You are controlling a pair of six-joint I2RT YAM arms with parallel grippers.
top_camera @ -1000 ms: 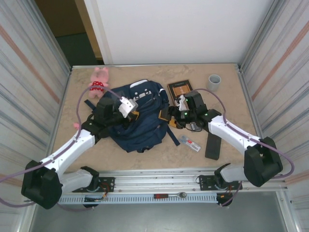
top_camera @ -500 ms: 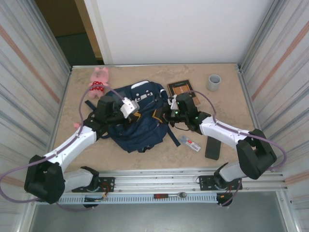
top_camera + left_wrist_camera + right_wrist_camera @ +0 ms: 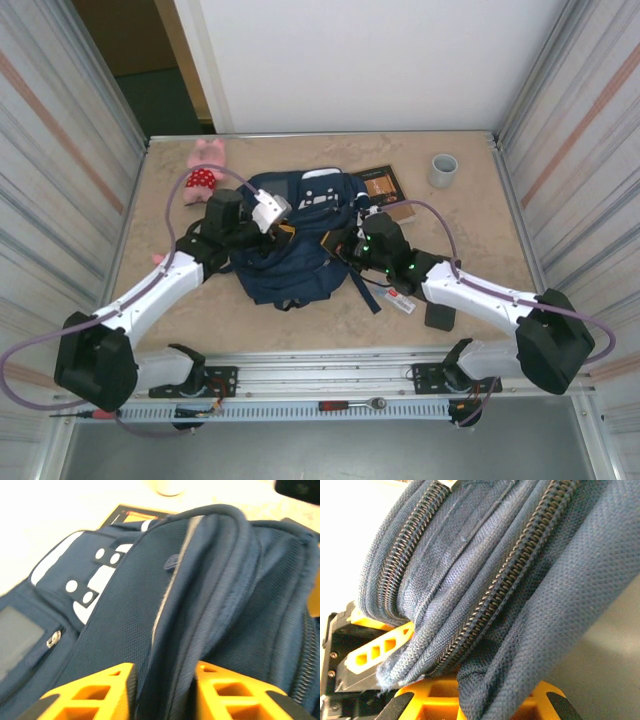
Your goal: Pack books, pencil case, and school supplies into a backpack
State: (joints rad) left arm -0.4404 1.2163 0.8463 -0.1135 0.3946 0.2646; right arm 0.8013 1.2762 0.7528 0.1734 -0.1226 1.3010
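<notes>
Two grippers at the backpack (image 3: 300, 258), which lies mid-table with its white patches toward the far wall.

- Left gripper (image 3: 281, 231): at the pack's left upper side. In the wrist view the orange fingers (image 3: 95, 692) stand apart, with a ridge of navy fabric running between them. No visible squeeze.
- Right gripper (image 3: 338, 243): at the pack's right edge. In its wrist view the jaws are closed on a zippered seam of the backpack, and fabric bunches over the orange fingers (image 3: 435, 700).
- Dark brown book (image 3: 383, 184): flat on the table, just beyond the pack's top right corner.
- Pencil case (image 3: 439, 316): near the front edge, partly under the right arm.
- Clear pack with red label (image 3: 401, 301): on the table just beside the pencil case, on the backpack's side.
- Grey cup (image 3: 442, 168): far right corner.
- Pink plush (image 3: 205, 168): far left.
</notes>
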